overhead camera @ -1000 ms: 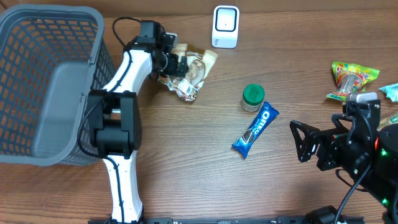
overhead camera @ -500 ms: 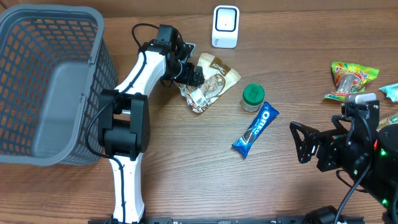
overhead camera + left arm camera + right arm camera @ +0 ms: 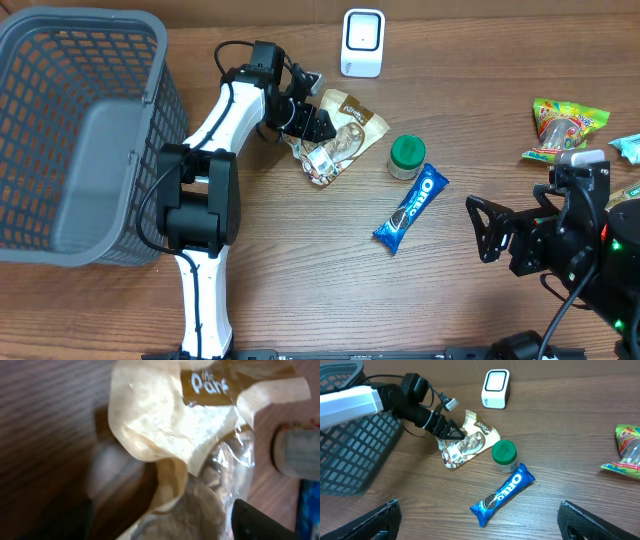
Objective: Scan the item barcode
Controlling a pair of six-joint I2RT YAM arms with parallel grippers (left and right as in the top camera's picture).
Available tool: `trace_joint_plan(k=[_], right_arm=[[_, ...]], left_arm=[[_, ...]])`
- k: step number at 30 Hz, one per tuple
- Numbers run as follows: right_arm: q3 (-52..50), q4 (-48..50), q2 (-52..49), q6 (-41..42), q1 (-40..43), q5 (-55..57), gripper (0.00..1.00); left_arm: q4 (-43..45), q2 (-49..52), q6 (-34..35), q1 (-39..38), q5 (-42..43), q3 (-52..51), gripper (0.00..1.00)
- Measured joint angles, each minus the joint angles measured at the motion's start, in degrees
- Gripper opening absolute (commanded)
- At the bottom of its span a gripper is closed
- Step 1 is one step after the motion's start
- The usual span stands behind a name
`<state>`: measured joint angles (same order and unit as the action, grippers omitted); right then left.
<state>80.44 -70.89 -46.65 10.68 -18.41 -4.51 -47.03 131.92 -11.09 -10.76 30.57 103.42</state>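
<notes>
- Near the back edge of the table (image 3: 300, 260), the left claw (image 3: 315, 125) is at the snack bag (image 3: 352, 124); I cannot tell if it grips.
- The right claw (image 3: 478, 230) is wide open, holding nothing.

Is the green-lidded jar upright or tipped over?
Upright: the green-lidded jar stands on its base with the lid on top, as the right wrist view shows.

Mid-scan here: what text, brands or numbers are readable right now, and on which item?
"OREO": blue wrapped biscuit packet.
"Pars": brown band of the crumpled tan snack bag; rest hidden.
Too small to read: that bag's white sticker, the green and yellow sweet packet.
None seen on the white boxy scanner or green-lidded jar.
</notes>
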Motion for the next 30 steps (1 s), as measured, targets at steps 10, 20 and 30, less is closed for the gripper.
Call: trace_joint_plan(k=[10, 20, 30], right_arm=[[0.0, -0.13, 0.0, -0.02, 0.0, 0.0, 1.0], [0.0, -0.22, 0.0, -0.02, 0.0, 0.0, 1.0], [0.0, -0.24, 0.0, 0.0, 0.0, 0.0, 1.0]], left_arm=[[-4.94, 0.0, -2.89, 0.02, 3.3, 0.0, 0.24], [-6.58, 0.0, -3.93, 0.02, 3.98, 0.0, 0.04], [-10.99, -0.02, -3.96, 0.42, 4.44, 0.0, 0.04]])
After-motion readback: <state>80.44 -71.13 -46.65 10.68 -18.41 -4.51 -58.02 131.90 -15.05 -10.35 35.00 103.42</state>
